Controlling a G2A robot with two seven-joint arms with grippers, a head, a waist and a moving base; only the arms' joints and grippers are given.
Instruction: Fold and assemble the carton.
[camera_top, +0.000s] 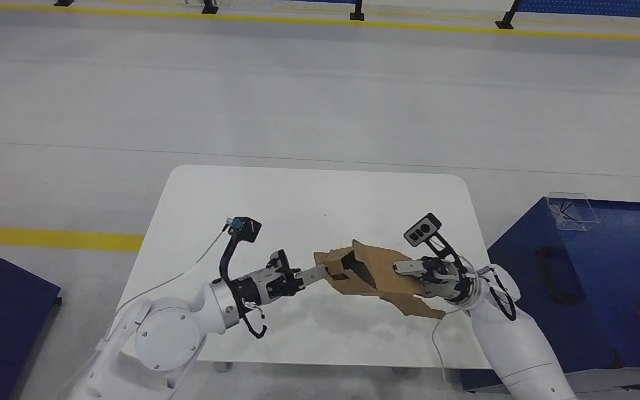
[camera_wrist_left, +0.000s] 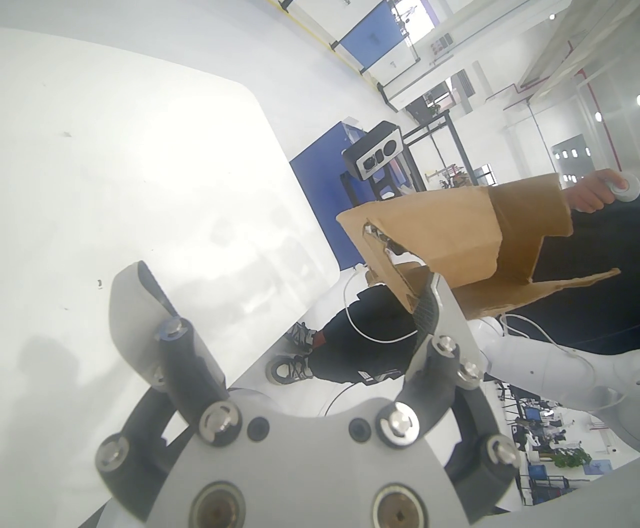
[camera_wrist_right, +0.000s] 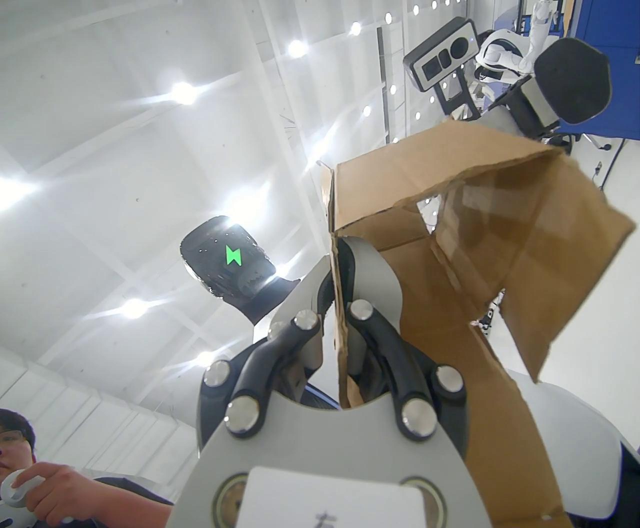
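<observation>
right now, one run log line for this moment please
carton: partly folded, held over table | right gripper: shut on carton panel | left gripper: open, one finger at carton's edge

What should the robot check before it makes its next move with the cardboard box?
1. Right pincer holding the carton: ok, it is shut on one wall.
2. Left pincer gripping the carton: not ok, it is open, with one finger just touching a carton edge.
3. Carton folded into a box shape: not ok, its flaps hang open.
4. Bottom flaps locked together: cannot tell, that part is hidden.
</observation>
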